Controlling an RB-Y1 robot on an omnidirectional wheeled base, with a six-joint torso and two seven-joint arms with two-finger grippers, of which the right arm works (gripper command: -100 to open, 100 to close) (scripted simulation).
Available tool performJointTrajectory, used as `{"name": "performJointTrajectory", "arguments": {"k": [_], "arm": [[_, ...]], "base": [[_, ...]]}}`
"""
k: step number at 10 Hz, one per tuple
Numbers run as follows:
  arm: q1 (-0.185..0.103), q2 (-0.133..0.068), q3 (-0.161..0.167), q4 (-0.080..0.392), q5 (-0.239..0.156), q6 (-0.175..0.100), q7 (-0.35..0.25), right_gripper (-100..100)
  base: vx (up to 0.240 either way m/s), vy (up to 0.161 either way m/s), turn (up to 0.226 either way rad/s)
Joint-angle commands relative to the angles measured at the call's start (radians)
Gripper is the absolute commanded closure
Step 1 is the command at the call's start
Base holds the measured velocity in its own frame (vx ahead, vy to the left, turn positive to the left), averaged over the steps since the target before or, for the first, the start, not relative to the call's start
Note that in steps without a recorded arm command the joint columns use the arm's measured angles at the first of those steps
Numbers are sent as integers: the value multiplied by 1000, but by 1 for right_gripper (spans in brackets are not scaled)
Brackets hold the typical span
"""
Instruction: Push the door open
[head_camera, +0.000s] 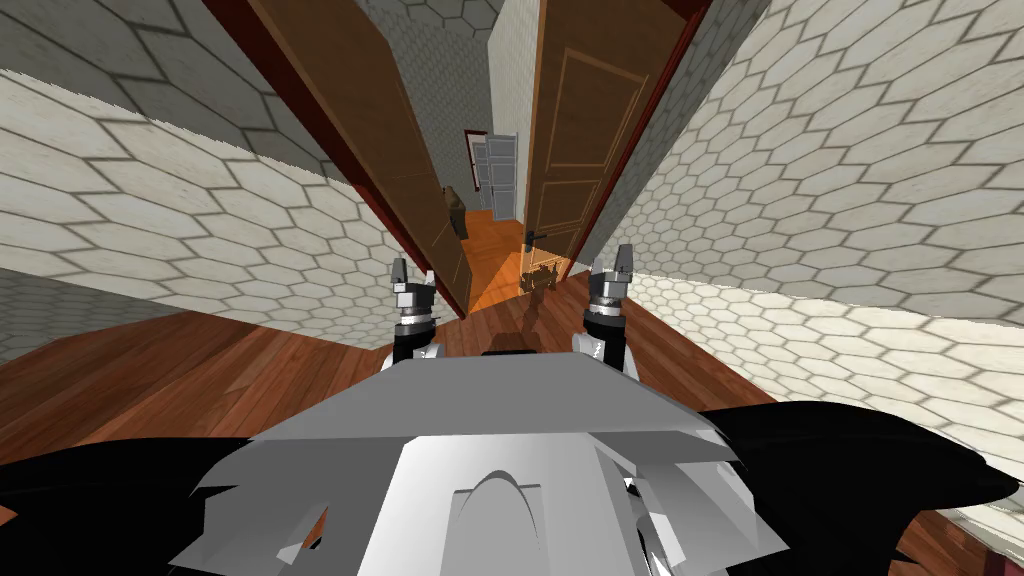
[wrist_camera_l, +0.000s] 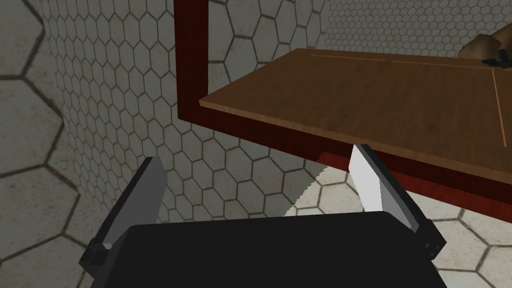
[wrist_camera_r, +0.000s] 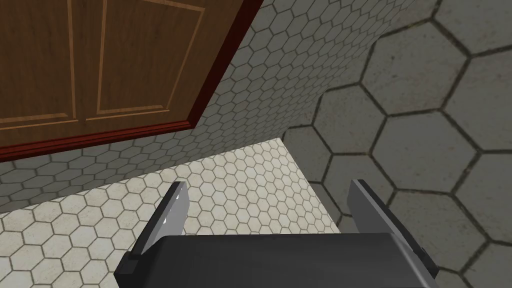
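Note:
Ahead of me stand two brown door leaves with dark red frames. The left leaf (head_camera: 370, 130) is swung inward along the left wall and has a dark handle (head_camera: 452, 205). The panelled right leaf (head_camera: 585, 130) carries a dark lever handle (head_camera: 533, 237). Between them a gap opens onto an orange-floored corridor. My left gripper (head_camera: 399, 270) is open and empty, short of the left leaf (wrist_camera_l: 375, 105) and its frame (wrist_camera_l: 190, 60). My right gripper (head_camera: 617, 260) is open and empty near the right wall, with the panelled door (wrist_camera_r: 100, 65) ahead of it.
Hexagon-tiled walls (head_camera: 830, 200) close in on both sides of the doorway. A white door (head_camera: 497, 165) stands at the far end of the corridor. The wood floor (head_camera: 150, 370) spreads to my left.

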Motion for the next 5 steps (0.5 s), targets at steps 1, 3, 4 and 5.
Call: {"name": "performJointTrajectory", "arguments": {"k": [1, 3, 4, 5], "arm": [[-16, -8, 5, 29, -1, 6, -2, -100], [-42, -19, 14, 79, -3, 17, -4, -100], [-59, -25, 19, 109, -5, 24, -6, -100], [-69, -28, 22, 128, -5, 29, -7, -100]], "base": [[60, -168, 56], [187, -63, 62], [196, -111, 64], [166, -104, 70]]}}
